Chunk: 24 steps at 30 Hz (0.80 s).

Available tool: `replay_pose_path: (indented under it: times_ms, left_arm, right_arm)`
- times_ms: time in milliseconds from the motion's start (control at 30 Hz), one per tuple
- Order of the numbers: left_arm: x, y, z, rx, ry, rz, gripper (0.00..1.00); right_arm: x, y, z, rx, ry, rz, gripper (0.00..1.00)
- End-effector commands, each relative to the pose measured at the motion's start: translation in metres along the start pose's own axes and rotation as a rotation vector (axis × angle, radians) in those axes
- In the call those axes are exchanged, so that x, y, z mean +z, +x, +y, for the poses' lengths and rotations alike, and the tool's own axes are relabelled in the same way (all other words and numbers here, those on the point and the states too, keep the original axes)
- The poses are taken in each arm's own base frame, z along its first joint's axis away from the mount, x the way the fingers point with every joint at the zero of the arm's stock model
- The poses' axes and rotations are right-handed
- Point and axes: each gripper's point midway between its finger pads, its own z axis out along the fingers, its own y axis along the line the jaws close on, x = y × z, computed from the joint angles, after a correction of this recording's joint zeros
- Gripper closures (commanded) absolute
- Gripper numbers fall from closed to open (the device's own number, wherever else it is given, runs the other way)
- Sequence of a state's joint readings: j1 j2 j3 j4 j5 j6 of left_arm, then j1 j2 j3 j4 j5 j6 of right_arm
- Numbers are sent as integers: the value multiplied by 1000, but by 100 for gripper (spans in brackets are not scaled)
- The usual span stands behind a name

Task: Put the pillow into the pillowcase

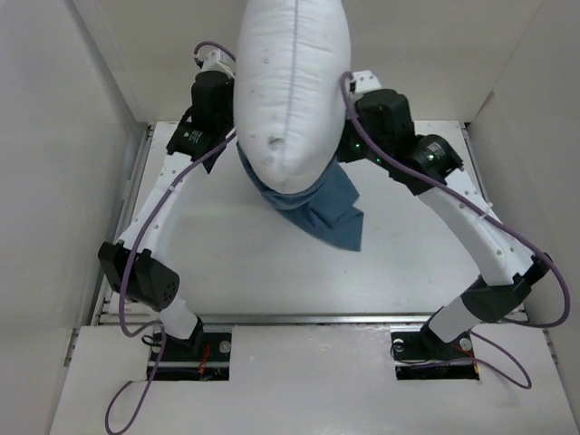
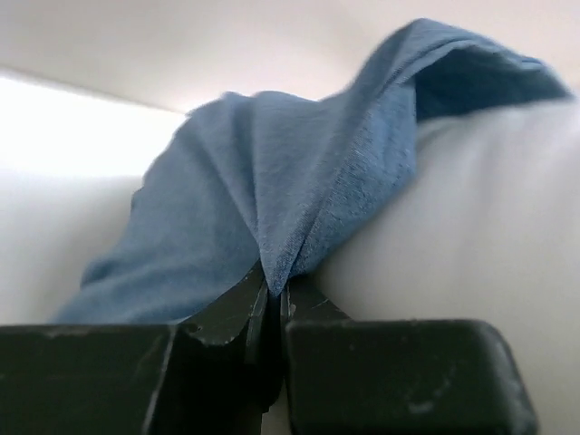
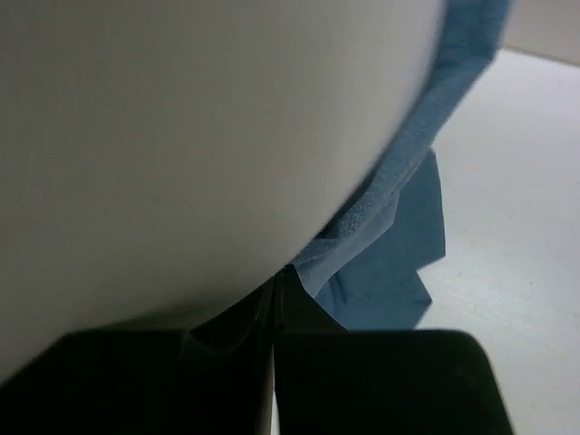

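Overhead view: the pillow is held up in the air between the two arms, standing on end, its upper part running out of the top of the picture. Only its lower end sits inside the pillowcase — most of the white cushion is still bare. The blue cloth wraps that bottom end like a shallow cap. The rest of it hangs slack below and to the right, in a creased flap with a pointed corner, above the table. Whether the flap touches the table cannot be told from above.

Left arm reaches up along the pillow's left side and right arm along its right side. Both wrists are close against the cushion. A purple cable trails along each arm.

Left wrist view: left gripper has its jaws pinched tight on a gathered fold of the pillowcase. The cloth fans upward from the tips and drapes over the white bulge of the pillow on the right.

Right wrist view: right gripper also has its jaws pressed together, no gap visible. The hem of the pillowcase runs down into the tips, so it appears nipped there — the contact point itself is in shadow. The pillow fills the upper left of this view, and blue cloth hangs beyond it over the table.
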<state>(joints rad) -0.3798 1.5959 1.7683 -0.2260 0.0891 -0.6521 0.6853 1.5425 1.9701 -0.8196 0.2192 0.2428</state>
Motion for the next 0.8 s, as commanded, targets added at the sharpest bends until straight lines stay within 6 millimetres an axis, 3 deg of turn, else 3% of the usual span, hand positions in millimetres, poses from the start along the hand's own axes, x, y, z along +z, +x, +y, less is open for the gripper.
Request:
replay_pose_path:
  times_ms: [0,33,67,133,167,200,233,267,300,333,400,433,467,500,533,567,600,633,667,700,733,767]
  left_arm:
    - [23,69,36,-30,-88,221,100]
    - [18,96,46,-43,-84,305,100]
    - [10,104,50,-35,-84,327,100]
    - [-22,98,22,-4,-19,257,100]
    - [-33,84,15,5,-14,200,100]
    - [-48,74,1,22,24,171,100]
    - [-77,57,-23,38,96,116,100]
    - [-92,58,-33,40,143,123,100]
    - [-121,49,-57,64,235,86,100]
    - [-133,50,-59,65,261,87,100]
    - [-149,59,-74,75,370,86,100]
    - [-156,51,-80,77,397,54,100]
    - [-148,53,-71,103,351,60,100]
    - [-145,22,-71,121,281,-29,100]
    - [-136,10,-60,144,211,-52,100]
    - [-106,-2,-28,150,73,-59,100]
    - [-106,-24,-19,144,-4,-84,100]
    - [-97,-30,-9,153,-34,-79,100]
    - [-89,-33,2,139,-68,-74,100]
    - [-83,-33,5,127,-70,-69,100]
    - [-74,-19,15,126,-76,-41,100]
    - [-72,-8,11,118,-54,-32,100]
  right_arm:
    - [-17,-1,75,-52,-280,-8,100]
    - [-26,-22,67,-72,-244,-80,100]
    - [-28,-45,34,-54,-109,-144,100]
    - [-27,-73,4,-39,-36,-157,100]
    - [-26,-84,-11,-25,-11,-171,100]
    - [-31,-107,-42,5,48,-223,100]
    - [-13,-102,-54,10,63,-190,100]
    - [-10,-97,-66,16,71,-155,100]
    - [-8,-93,-85,29,101,-137,100]
    - [0,-81,-91,40,117,-95,100]
    - [-7,-63,-87,39,89,-52,100]
    - [8,-22,-68,31,-1,57,100]
    - [-26,-31,-52,17,-45,-16,100]
    - [-37,-38,-40,3,-60,-83,100]
    - [-51,-37,-31,-16,-11,-130,100]
    - [-60,-34,-35,-15,21,-154,100]
    - [-87,-61,-41,12,30,-276,100]
    - [-94,-71,-52,27,60,-319,100]
    - [-103,-87,-74,49,123,-370,100]
    - [-109,-94,-81,67,149,-394,100]
    - [-110,-98,-81,92,153,-411,100]
    - [-118,-104,-78,105,131,-450,100]
